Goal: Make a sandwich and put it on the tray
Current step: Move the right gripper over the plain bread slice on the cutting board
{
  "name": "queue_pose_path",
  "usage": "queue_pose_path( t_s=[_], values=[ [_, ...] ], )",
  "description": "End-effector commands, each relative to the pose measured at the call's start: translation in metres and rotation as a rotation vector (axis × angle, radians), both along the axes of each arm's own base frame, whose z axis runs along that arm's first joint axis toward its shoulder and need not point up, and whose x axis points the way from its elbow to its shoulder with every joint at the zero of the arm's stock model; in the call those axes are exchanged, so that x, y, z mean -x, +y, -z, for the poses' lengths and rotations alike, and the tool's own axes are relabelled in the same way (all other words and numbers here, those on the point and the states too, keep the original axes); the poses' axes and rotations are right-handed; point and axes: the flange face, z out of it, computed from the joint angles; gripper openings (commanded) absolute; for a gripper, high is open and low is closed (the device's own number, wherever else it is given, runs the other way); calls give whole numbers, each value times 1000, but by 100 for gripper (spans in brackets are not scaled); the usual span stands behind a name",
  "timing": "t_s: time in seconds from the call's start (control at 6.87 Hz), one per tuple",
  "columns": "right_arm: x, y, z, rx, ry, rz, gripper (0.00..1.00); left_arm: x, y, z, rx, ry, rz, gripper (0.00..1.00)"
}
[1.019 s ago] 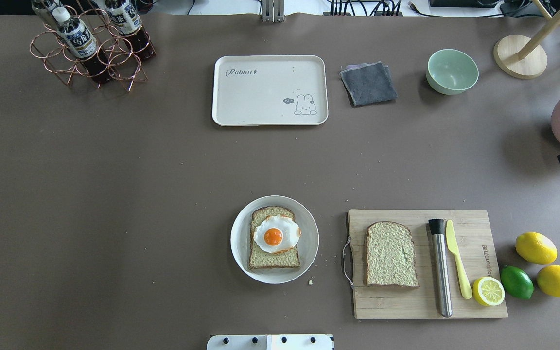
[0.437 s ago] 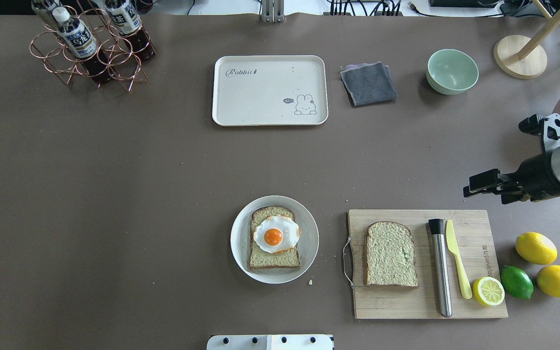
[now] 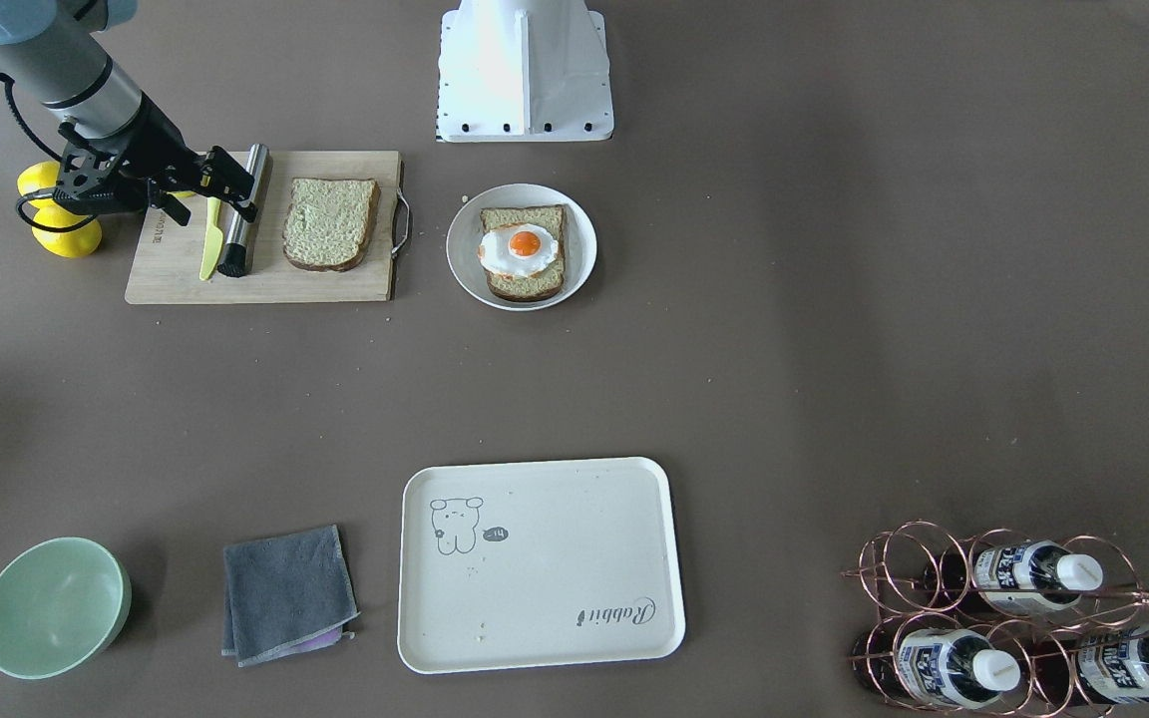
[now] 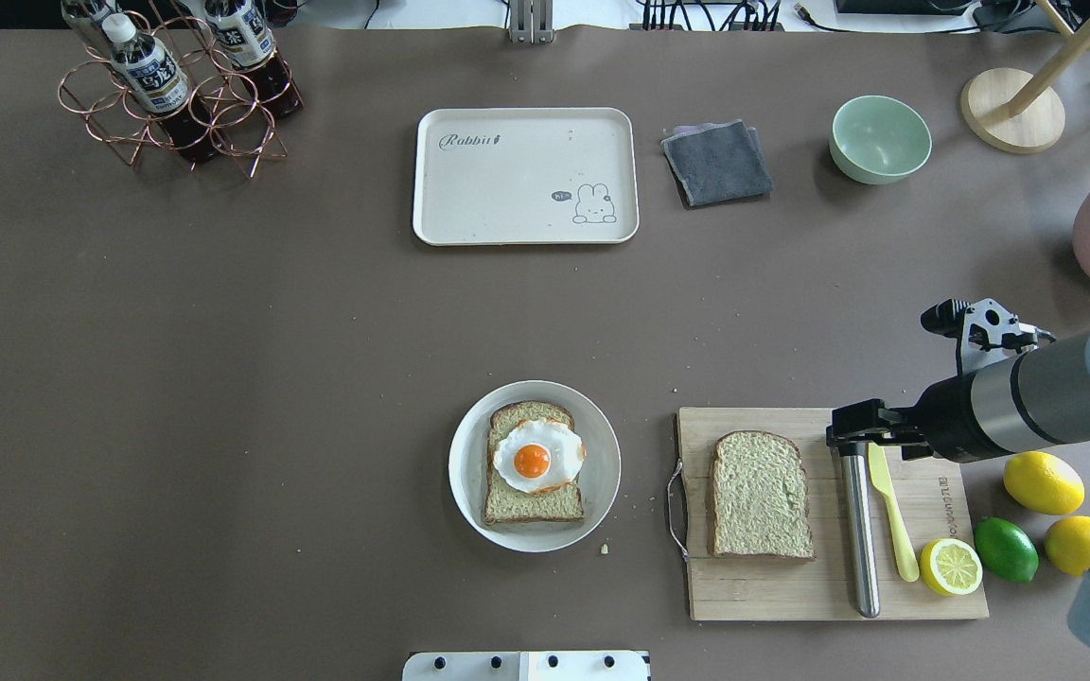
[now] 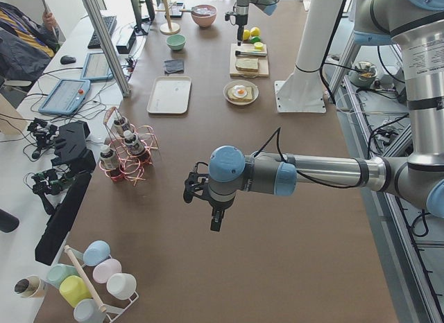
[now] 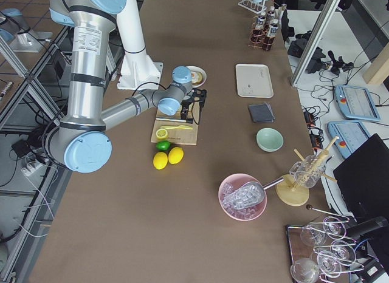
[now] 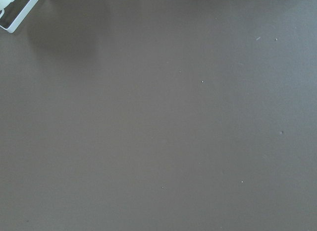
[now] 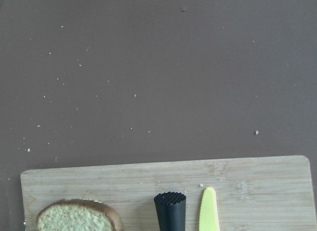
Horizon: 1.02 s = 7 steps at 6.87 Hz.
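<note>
Right end effector: its jaws look spread and empty. It hangs over the steel muddler and the yellow knife, at the right of the cutting board, in the lower right of the overhead view.
Left end effector: it shows only in the left side view, high over bare desk. I cannot tell whether it is spread or pressed together.
Loose slice: it lies flat on the board's left half, just left of the muddler and apart from it.
Egg-topped slice: it sits on the round plate at lower centre, with the fried egg towards its upper end. By my reading the sandwich is not closed yet.
Tray: upper centre, bare, well apart from plate and board.
Step in hand: I judge it to be reaching for the loose slice.
How I'd do it: carry the end effector left past the muddler so nothing rolls. Pinch the slice by opposite crust edges and squeeze lightly, since the crumb should dent easily. Lift it level, square it over the egg, and lower it flat.
</note>
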Motion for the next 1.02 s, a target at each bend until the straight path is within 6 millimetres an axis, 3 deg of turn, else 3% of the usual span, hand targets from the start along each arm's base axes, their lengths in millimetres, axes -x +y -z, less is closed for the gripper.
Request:
queue_pose_path(
  t_s=[0.0, 0.15, 0.58, 0.87],
  values=[
    [40, 19, 13, 0, -11, 10, 95, 0, 0, -7, 10, 0, -2, 97],
    [57, 25, 20, -18, -16, 2, 90, 0, 0, -7, 9, 0, -3, 97],
    [61, 30, 3, -8, 19, 7, 69, 0, 1, -9, 13, 0, -3, 97],
    [71, 37, 7, 19, 9, 4, 64, 0, 0, -6, 6, 1, -4, 97]
  ],
)
